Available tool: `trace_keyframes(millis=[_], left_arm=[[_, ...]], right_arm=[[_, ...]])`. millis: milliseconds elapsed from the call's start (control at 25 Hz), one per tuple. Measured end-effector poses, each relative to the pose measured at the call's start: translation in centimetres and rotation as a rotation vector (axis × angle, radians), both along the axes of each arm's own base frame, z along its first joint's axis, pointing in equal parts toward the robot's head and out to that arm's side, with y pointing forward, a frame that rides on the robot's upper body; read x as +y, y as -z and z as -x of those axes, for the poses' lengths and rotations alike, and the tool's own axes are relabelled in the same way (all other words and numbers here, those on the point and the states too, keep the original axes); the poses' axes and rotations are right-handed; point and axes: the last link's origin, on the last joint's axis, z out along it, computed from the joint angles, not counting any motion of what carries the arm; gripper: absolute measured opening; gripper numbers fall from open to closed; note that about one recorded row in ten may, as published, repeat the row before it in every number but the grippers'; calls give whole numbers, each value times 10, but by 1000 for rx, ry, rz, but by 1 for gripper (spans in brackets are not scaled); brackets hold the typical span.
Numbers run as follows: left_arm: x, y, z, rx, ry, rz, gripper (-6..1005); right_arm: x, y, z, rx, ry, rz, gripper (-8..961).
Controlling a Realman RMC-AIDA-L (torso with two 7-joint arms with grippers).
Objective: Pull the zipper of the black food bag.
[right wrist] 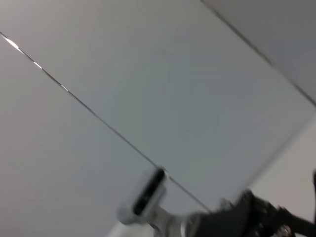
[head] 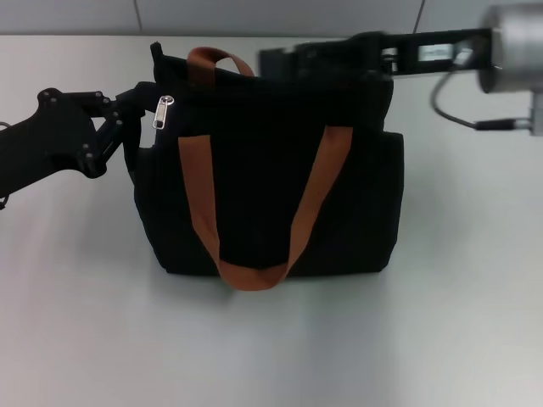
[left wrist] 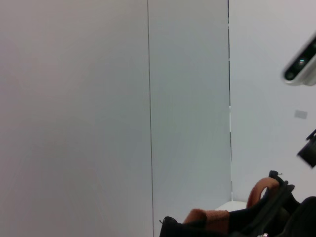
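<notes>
The black food bag (head: 271, 178) stands upright in the middle of the white table in the head view, with rust-orange strap handles (head: 318, 182). The silver zipper pull (head: 163, 112) hangs at the left end of the bag's top edge. My left gripper (head: 136, 114) reaches in from the left and sits right beside the pull, against the bag's upper left corner. My right gripper (head: 276, 61) reaches in from the right along the bag's top back edge, near the far handle (head: 212, 59). The left wrist view shows only a bit of the bag's top (left wrist: 276, 202) and an orange strap (left wrist: 205, 216).
The white table (head: 271, 339) spreads around the bag, with a grey wall behind it. The right arm's silver body (head: 513, 47) and a cable (head: 458, 114) hang over the back right. The right wrist view shows wall panels and the left arm (right wrist: 148, 195).
</notes>
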Motion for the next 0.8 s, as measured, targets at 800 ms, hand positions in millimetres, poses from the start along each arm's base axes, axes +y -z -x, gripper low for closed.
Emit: trace_keyframes(millis=[800], left_arm=[[-2,3,0,-10,-3,5,42]], right_arm=[[13,51,54,-212,7,61,815]])
